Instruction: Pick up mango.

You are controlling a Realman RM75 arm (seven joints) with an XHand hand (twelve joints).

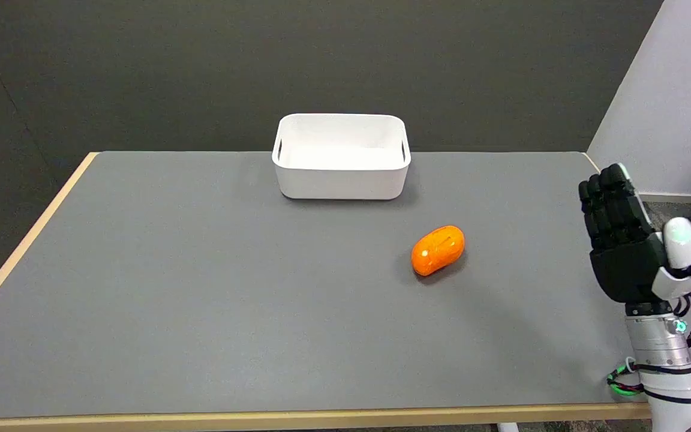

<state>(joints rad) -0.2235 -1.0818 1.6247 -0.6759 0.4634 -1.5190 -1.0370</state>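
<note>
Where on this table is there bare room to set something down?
Bare: the whole left half of the table, and the near strip below the mango. Tighter: between mango and bin, and the right edge by the robot hand.

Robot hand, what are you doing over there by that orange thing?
The robot's right hand is raised at the right edge of the grey table, fingers up and holding nothing. It is meant to pick up the orange mango, which lies on the table apart from the hand, untouched. A white bin sits behind the mango near the far edge. The pick-up has not started yet.
</note>
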